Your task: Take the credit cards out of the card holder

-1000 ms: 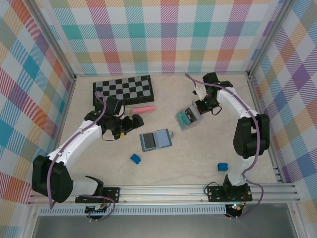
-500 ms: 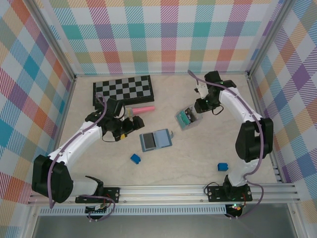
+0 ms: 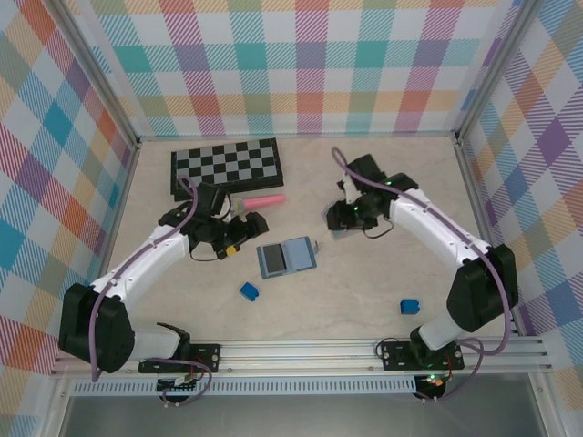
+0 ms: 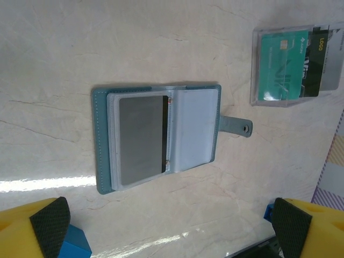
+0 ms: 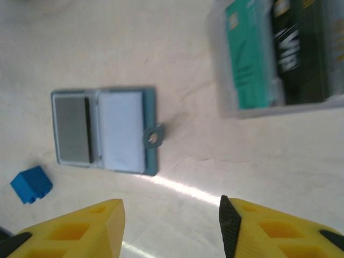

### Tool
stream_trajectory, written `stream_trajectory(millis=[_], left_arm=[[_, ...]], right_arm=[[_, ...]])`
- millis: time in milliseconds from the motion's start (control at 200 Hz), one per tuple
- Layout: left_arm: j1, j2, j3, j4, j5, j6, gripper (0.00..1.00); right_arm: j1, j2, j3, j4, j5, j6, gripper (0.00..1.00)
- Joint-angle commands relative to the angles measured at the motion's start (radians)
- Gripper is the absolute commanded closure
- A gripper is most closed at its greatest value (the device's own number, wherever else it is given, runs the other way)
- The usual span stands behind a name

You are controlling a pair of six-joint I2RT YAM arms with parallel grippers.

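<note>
The card holder (image 3: 287, 258) lies open and flat in the middle of the table, strap to the right. A grey credit card (image 4: 141, 140) sits in its left pocket; the right page (image 4: 196, 129) is pale and bare. My left gripper (image 3: 244, 229) hovers just left of the card holder (image 4: 156, 140), jaws wide open and empty (image 4: 172, 231). My right gripper (image 3: 339, 218) hangs up and to the right of the holder (image 5: 105, 129), open with nothing between its fingers (image 5: 171, 226).
A clear grey box (image 5: 274, 59) holding teal and dark cards (image 4: 279, 64) sits right of the holder, under my right wrist. Blue blocks (image 3: 249, 290) (image 3: 410, 307) lie toward the near edge. A chessboard (image 3: 226, 164) and a pink stick (image 3: 262, 199) are at the back left.
My right gripper has opened and swung left from over the grey box toward the card holder. The left gripper has barely shifted. The holder has not moved.
</note>
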Motion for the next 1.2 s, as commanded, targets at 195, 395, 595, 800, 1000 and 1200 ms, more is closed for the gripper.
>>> stream_trajectory(millis=[195,395,595,800,1000,1200], left_arm=[[-0.019,0.056,-0.022,0.037,-0.054,-0.067,0.05],[-0.051,0.125,-0.037,0.118,-0.03,-0.12,0.13],[-0.089,0.208,-0.026,0.156,-0.041,-0.146,0.37],[-0.108,0.279,-0.032,0.204,-0.021,-0.174,0.54],[-0.118,0.333,-0.035,0.221,-0.023,-0.189,0.6],[-0.117,0.386,-0.04,0.225,-0.015,-0.188,0.71]], right_arm=[[0.218,0.205,0.003,0.105,-0.003,0.164,0.57],[0.245,0.362,0.119,0.097,0.068,0.152,0.59],[0.246,0.472,0.213,0.046,0.175,0.154,0.59],[0.245,0.518,0.239,0.031,0.201,0.159,0.57],[0.246,0.548,0.252,0.014,0.205,0.158,0.55],[0.245,0.545,0.226,0.04,0.169,0.141,0.52]])
